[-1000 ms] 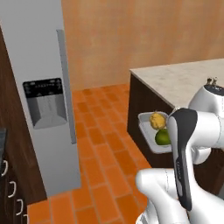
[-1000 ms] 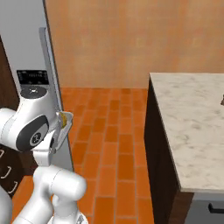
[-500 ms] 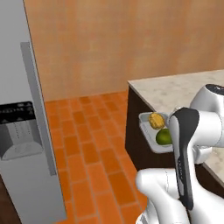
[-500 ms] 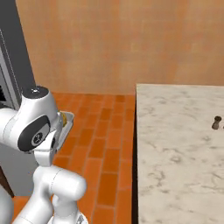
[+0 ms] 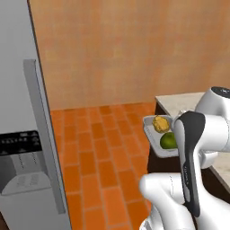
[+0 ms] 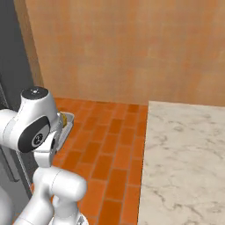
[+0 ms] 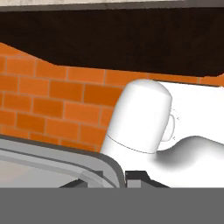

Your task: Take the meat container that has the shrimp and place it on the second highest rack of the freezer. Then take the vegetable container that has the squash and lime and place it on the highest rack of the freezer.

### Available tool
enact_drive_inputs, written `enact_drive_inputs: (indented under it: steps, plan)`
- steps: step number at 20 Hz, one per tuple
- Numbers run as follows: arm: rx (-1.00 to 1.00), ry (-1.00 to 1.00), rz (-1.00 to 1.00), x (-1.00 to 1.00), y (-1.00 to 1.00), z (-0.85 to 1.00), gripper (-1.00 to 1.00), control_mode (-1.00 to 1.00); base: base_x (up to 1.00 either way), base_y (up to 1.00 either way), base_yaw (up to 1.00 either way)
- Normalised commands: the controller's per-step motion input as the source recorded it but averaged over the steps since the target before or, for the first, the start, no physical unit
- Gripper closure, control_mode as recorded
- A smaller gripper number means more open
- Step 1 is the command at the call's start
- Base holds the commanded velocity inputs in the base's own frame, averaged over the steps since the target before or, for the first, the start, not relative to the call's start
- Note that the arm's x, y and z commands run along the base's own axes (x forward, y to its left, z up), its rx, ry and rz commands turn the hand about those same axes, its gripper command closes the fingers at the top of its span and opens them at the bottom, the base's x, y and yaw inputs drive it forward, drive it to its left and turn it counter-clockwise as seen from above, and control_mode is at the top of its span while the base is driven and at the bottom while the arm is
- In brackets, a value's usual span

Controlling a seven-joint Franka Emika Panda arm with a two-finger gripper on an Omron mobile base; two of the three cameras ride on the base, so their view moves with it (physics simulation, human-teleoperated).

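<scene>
The hand (image 7: 121, 178) is clamped narrow on the rim of the vegetable container (image 5: 155, 134), right at its corner, so the grip is just an edge pinch. The tray hangs out over the brick floor (image 5: 101, 152), just left of the marble tabletop (image 5: 179, 102), with the squash (image 5: 161, 124) and the lime (image 5: 169, 140) sitting loose inside, touching or nearly so. That's the worry: any tilt or jerk while the base swings and that round lime probably rolls off the low rim. An edge pinch could also let the tray pivot or slip. The freezer (image 5: 22, 134) stands at the left with its door shut, handle (image 5: 45, 139) facing out, so with the hand full, opening it looks awkward.
</scene>
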Motion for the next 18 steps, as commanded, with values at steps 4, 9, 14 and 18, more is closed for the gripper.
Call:
enact_drive_inputs:
  steps: [4,9,14,18]
  plan:
    - [0.0,0.0,0.0,0.0,0.0,0.0,1.0,1.0,1.0,-0.1,0.14]
    - [0.0,0.0,0.0,0.0,0.0,0.0,1.0,1.0,1.0,-0.1,0.09]
    - [0.0,0.0,0.0,0.0,0.0,0.0,1.0,1.0,1.0,-0.11,0.07]
    - [0.0,0.0,0.0,0.0,0.0,0.0,1.0,1.0,1.0,-0.13,0.07]
